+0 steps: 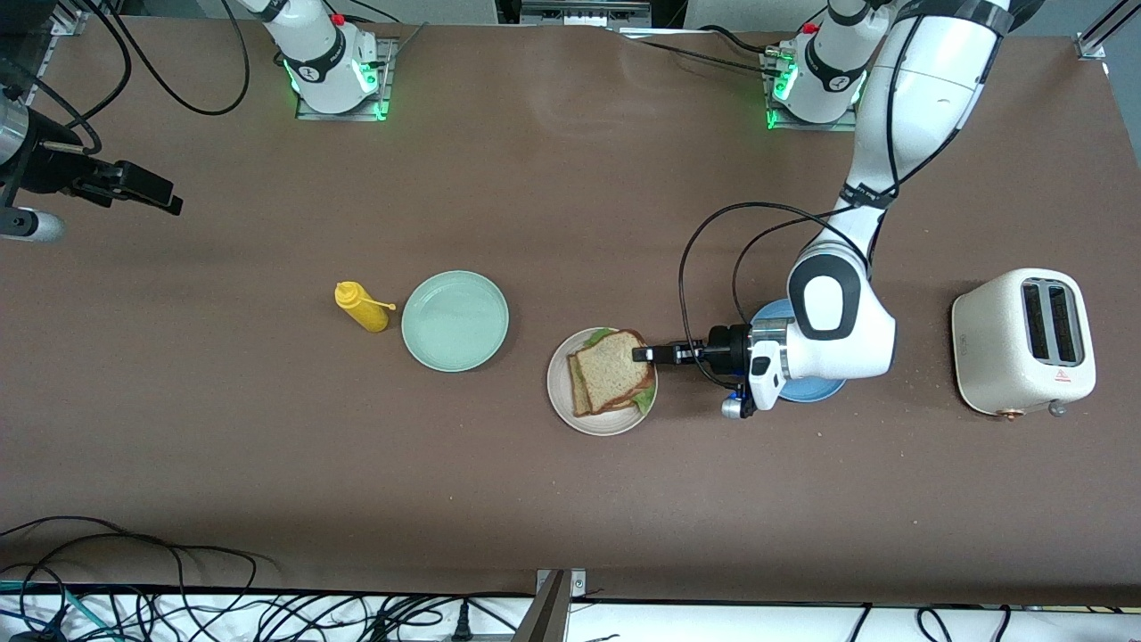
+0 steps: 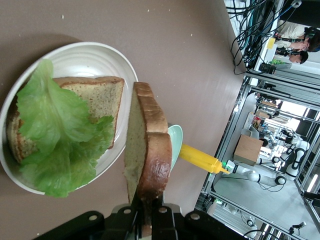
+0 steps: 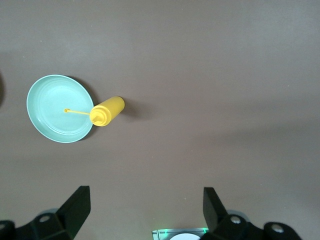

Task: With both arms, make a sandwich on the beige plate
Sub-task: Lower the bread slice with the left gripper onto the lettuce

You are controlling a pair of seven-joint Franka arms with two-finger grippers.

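Beige plate (image 1: 599, 422) holds bread and lettuce (image 2: 60, 145); above it, left gripper (image 1: 644, 354) pinches the top bread slice (image 2: 147, 150). Right gripper (image 3: 145, 200) waits, spread wide.

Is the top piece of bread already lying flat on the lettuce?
No, the left gripper holds the top bread slice roughly level above the beige plate and the lettuce, not flat on it.

1. This was a robotics lab, not a kitchen: two white arms (image 1: 900, 107) stood bolted on metal base plates (image 1: 343, 107) lit green.
2. The brown table (image 1: 570, 499) had loose black cables (image 1: 223, 606) along its edge.
3. The left wrist view showed aluminium framing (image 2: 235, 150), cable bundles and more robot hardware (image 2: 290, 160).
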